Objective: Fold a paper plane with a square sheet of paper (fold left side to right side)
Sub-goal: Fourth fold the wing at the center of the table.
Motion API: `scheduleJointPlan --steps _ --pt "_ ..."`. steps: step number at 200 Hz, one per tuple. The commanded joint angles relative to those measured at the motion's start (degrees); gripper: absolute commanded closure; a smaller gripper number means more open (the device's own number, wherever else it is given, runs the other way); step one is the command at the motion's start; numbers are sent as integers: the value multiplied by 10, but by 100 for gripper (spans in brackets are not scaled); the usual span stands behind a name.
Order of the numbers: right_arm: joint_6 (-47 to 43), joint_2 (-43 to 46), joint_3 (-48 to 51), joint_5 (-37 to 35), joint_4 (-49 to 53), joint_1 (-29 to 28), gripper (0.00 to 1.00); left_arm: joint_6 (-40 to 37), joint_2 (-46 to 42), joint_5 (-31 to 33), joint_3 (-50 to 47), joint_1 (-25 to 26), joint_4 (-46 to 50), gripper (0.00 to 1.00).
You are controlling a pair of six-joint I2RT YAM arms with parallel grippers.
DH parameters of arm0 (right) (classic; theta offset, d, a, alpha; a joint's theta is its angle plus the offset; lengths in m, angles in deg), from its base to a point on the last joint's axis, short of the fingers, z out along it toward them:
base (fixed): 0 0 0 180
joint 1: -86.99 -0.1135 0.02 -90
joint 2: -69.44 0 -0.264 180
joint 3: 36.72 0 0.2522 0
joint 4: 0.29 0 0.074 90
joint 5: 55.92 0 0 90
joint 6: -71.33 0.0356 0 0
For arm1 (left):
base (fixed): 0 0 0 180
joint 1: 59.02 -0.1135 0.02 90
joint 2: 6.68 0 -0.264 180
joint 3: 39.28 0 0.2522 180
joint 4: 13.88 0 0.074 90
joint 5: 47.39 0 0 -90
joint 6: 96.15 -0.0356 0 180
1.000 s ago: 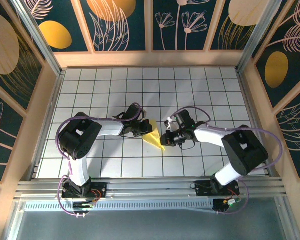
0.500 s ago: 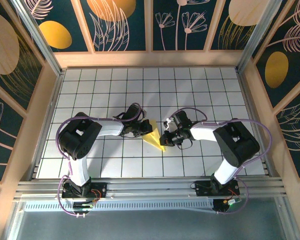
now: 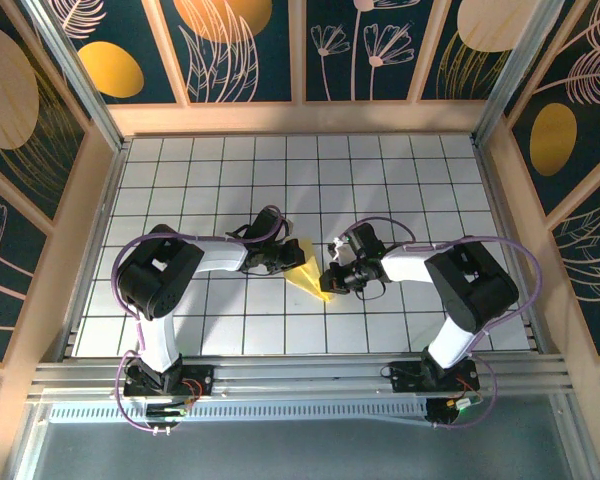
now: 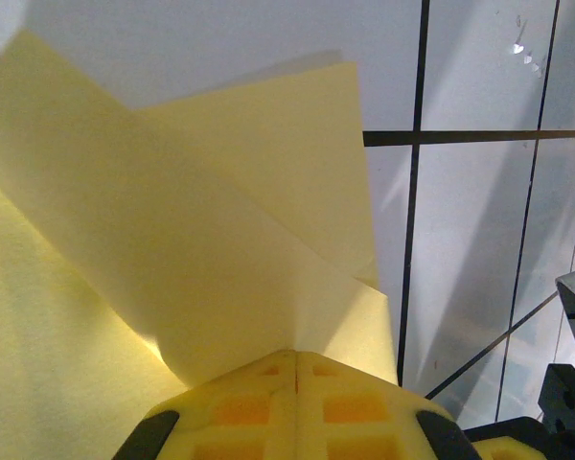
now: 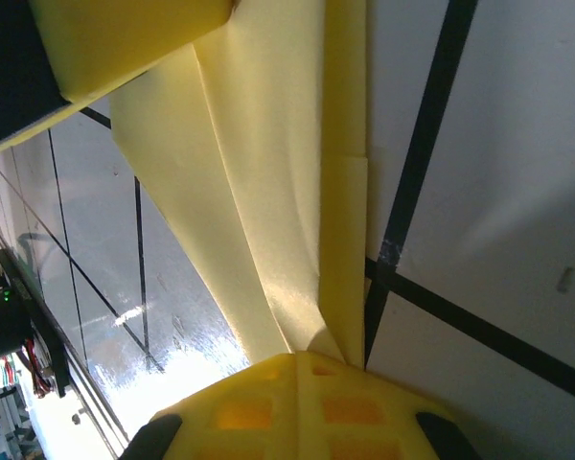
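Note:
The yellow paper [image 3: 312,274] lies folded into a narrow pointed shape with creases, mid-table between the two arms. My left gripper [image 3: 292,263] reaches in from the left and is shut on its upper left edge. In the left wrist view the pads [image 4: 345,402] meet at the gripper tip [image 4: 297,356] and a folded flap [image 4: 220,230] rises from there. My right gripper [image 3: 332,275] comes from the right and is shut on the paper's other edge. In the right wrist view the layered folds [image 5: 268,172] run down into that gripper's tip [image 5: 297,356].
The floor is a white tiled grid [image 3: 400,180] with black lines, walled by wooden rails [image 3: 300,118] and painted panels. The left gripper's yellow pad [image 5: 125,38] shows at the top left of the right wrist view. Both arm bases sit on the metal rail [image 3: 300,378].
The right arm's elbow has swung in toward the centre and its gripper has edged slightly left. The paper and the left gripper have stayed where they were.

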Motion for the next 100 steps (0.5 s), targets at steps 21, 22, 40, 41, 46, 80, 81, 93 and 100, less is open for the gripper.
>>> scheduleJointPlan --steps 21,22,40,41,46,80,81,93,100 --pt "-3 -31 26 -51 65 9 100 -14 -31 35 20 0 44 100" --pt "-3 -32 25 -52 65 9 100 -13 -32 35 20 -1 44 100" --pt "-2 -36 21 -59 71 10 100 -7 -56 27 11 0 28 100" --pt "-3 -37 21 -59 72 10 100 -6 -58 26 11 0 27 100" --pt "-3 -38 18 -61 74 10 100 -2 -63 25 7 0 25 100" --pt "-1 -43 12 -68 82 10 100 15 -91 17 -14 21 12 100" --pt "-1 -43 12 -68 82 10 100 17 -91 16 -15 22 11 100" --pt "0 -43 11 -70 85 10 100 30 -88 5 -22 32 -2 100" --pt "0 -43 11 -73 87 10 100 36 -84 -2 -25 38 -11 100"
